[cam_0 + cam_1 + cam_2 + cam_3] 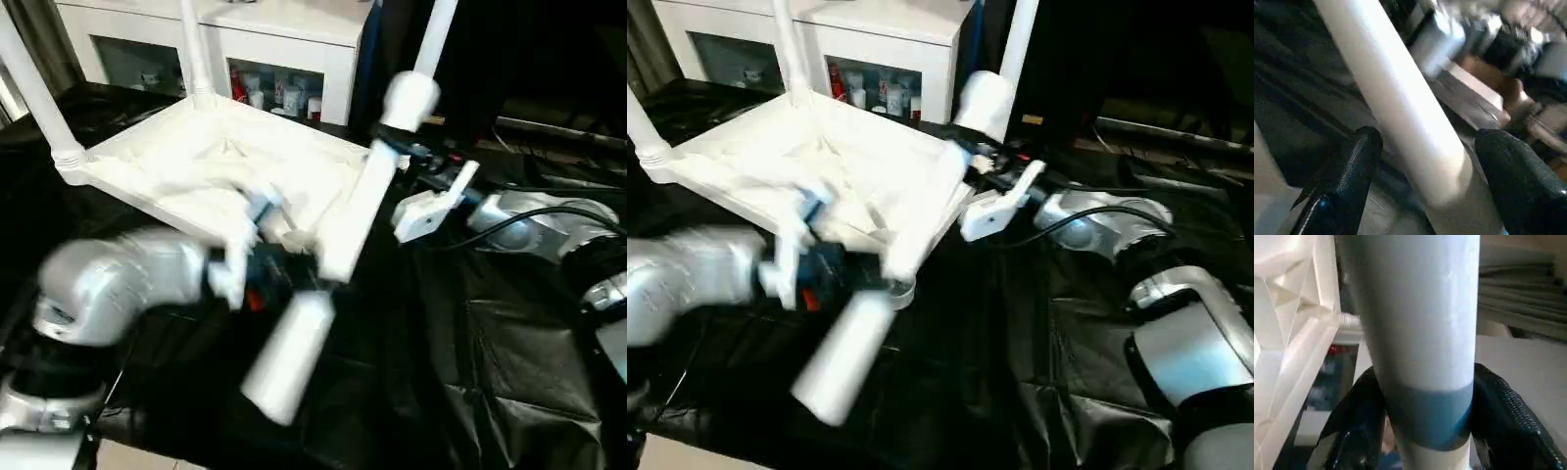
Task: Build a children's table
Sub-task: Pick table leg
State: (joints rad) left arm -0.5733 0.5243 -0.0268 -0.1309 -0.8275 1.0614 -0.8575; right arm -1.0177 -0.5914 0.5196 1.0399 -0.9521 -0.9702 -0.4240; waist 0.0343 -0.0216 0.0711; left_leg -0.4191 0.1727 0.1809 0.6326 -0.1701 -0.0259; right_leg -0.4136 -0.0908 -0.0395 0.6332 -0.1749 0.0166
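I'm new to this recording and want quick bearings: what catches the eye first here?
The white tabletop lies upside down on the black-covered table, legs rising from its far corners. At its near corner the left gripper straddles a loose white leg. The right gripper clamps the upper end of the same leg.

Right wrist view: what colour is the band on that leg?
Blue band on the white leg.
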